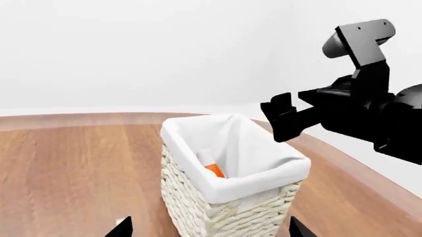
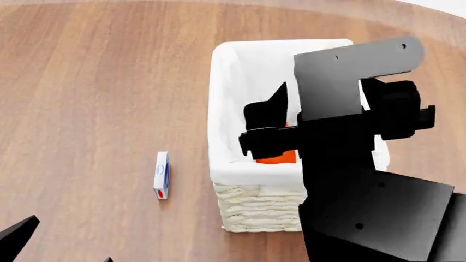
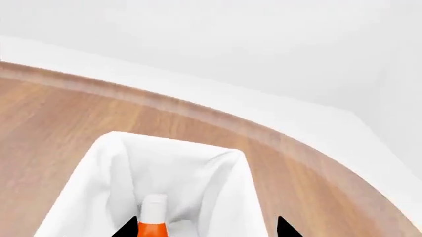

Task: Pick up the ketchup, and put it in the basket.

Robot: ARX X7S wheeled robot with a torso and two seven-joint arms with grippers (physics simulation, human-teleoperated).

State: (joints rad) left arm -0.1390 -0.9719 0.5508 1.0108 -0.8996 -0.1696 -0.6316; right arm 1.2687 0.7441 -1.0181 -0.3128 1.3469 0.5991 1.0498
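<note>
The ketchup (image 3: 153, 219), orange-red with a white cap, lies inside the cream wicker basket (image 3: 99, 168) with its white liner. It also shows in the left wrist view (image 1: 212, 168) and in the head view (image 2: 278, 157), partly hidden by my right arm. My right gripper (image 3: 204, 228) hangs over the basket's opening, open and empty, with the bottle beside one fingertip and not gripped. It shows too in the head view (image 2: 271, 128) and the left wrist view (image 1: 285, 117). My left gripper (image 1: 211, 229) is open and empty, off to the left of the basket.
A small white box (image 2: 161, 175) with a red dot lies on the wooden table (image 2: 87, 82) to the left of the basket (image 2: 255, 207). My left fingertips (image 2: 22, 229) show at the head view's lower left. The table's curved edge runs behind the basket.
</note>
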